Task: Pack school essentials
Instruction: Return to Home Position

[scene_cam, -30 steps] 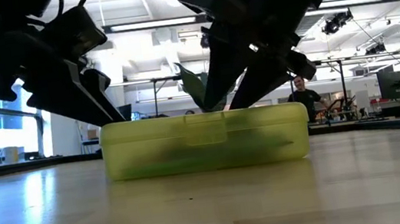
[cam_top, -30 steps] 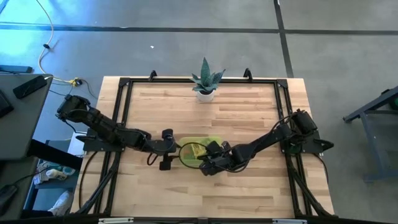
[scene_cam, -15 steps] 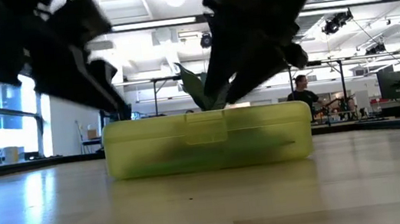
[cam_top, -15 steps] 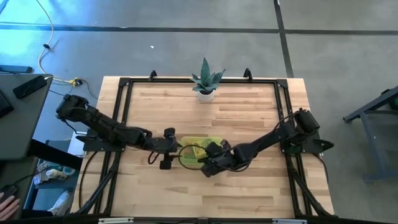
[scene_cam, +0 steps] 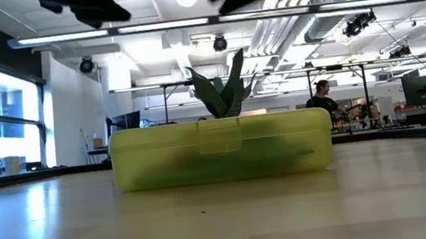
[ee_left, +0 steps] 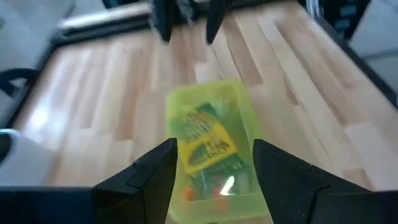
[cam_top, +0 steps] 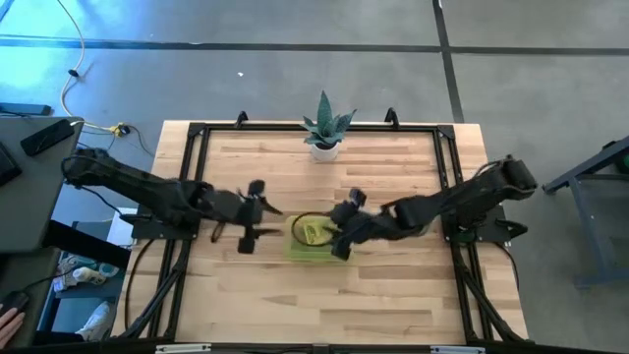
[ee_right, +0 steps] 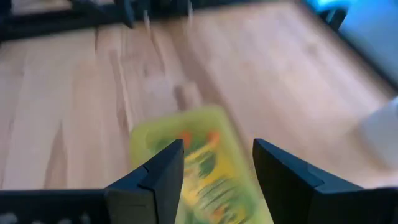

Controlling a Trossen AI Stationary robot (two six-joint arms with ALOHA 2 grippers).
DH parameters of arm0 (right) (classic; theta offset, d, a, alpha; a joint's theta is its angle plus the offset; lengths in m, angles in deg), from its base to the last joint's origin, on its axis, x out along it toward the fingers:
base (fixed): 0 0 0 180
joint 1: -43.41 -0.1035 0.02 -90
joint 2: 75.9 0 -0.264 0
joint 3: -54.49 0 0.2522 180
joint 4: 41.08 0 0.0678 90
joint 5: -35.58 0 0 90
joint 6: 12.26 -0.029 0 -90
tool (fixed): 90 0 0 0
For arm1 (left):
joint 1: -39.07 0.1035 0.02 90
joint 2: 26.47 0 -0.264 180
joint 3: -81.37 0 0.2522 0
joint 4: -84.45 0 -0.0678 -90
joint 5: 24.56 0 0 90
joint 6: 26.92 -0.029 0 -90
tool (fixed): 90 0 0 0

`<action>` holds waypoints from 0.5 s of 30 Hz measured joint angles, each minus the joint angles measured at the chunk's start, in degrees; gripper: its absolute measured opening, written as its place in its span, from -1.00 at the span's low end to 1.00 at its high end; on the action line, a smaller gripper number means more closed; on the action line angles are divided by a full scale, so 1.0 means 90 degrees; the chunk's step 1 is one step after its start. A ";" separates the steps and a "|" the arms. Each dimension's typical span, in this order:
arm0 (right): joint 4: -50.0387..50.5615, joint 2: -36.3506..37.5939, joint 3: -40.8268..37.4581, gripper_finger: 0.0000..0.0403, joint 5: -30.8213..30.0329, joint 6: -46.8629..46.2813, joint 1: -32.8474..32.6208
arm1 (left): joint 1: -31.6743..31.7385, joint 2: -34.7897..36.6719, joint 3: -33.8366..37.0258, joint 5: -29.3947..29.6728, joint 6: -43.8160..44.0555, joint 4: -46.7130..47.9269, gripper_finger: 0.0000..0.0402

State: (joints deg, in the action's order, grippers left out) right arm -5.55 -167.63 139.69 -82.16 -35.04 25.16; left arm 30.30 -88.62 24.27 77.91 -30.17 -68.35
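Left gripper (cam_top: 263, 209): released, jaws part open, nothing between them and nothing touched; its wrist view looks down through the gap onto the yellow-green case (cam_top: 313, 236). Right gripper (cam_top: 339, 224): same, slack and empty, hanging over the case's right end. In the low view both show only as dark shapes at the top edge, well clear of the lid. The case sits shut and flat on the table (cam_top: 393, 167), roughly mid-table, between the two grippers, latch tab down at the front. The crayon box (ee_left: 208, 140) reads through the translucent lid, with a few orange shapes beside it, likely pencils, but I can't tell which item is which. No loose stationery shows on the wood, so the essentials look to be inside. The plant (cam_top: 324, 126) stands at the far edge, well apart. A person (scene_cam: 323, 97) is in the room behind, not near the rig. My read: packing looks done and the lid is closed, so the step in hand is the retreat to home. The next move needs no grasp. Each arm goes up and back toward its own side of the frame with jaws left open, avoiding a downward sweep that could clip the lid or nudge the case.
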 joint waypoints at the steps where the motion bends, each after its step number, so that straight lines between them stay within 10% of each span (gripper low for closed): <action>1: -0.0001 0.0184 0.0000 -0.10 -0.0063 0.0228 0.0030 | 0.0062 0.0225 0.0000 -0.0015 0.0003 0.0099 -0.01; 15: 0.0013 0.2504 -0.1003 -0.10 -0.0893 0.2227 0.0158 | 0.0570 0.2684 0.1303 -0.0074 0.0677 0.0364 -0.01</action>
State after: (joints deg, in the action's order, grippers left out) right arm -5.44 -145.10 130.66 -90.19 -14.99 26.58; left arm 35.44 -64.46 36.00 77.24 -24.07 -65.07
